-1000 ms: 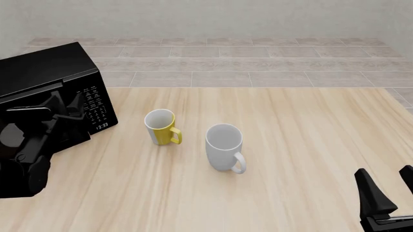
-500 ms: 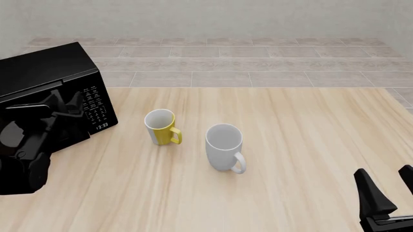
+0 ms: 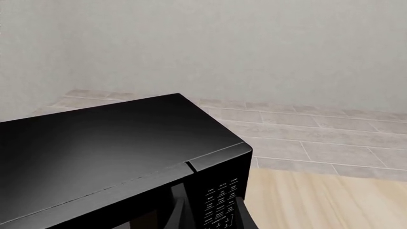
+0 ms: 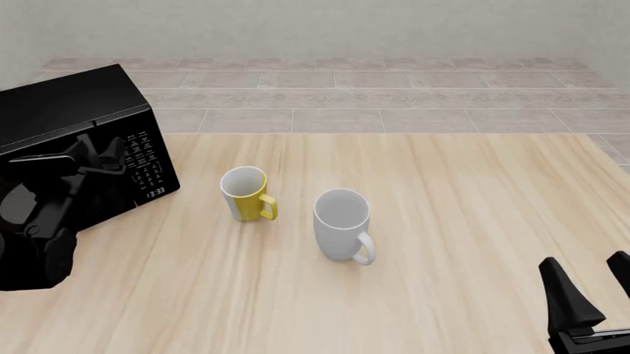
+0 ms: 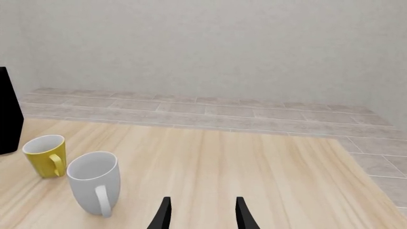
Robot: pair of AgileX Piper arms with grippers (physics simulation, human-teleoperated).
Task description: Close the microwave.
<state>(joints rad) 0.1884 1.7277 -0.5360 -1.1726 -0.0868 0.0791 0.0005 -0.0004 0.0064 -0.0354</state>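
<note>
At the far left of the pale wooden table [image 4: 414, 221], the large glossy black microwave [image 4: 69, 110] with white-marked keypad and small clock display is set at an angle, its front turned toward the table's middle. The black left gripper [image 4: 84, 164] is pressed up against the door area; black arm against black door makes the exact contact hard to separate, and whether its fingers are parted cannot be told. In the left wrist view the door's top edge appears nearly flush with the keypad panel [image 3: 219, 210], with only a thin seam showing.

The closing push is judged to be in its last stage. A short, steady press square to the door face is called for until the seam is fully shut; a glancing push could slide the whole appliance instead.

The black right gripper [image 4: 591, 291] is held low at the near right corner, well apart from everything, its two fingers spread and nothing held.

A yellow ceramic mug [image 4: 246, 194] with a white interior and a taller light grey mug [image 4: 343, 225] are stood upright near the table's centre, just beside each other, clear of the microwave. Beyond the table a grey-beige tiled floor [image 4: 394, 96] is seen, ending at a plain light plaster wall [image 4: 344, 26].
</note>
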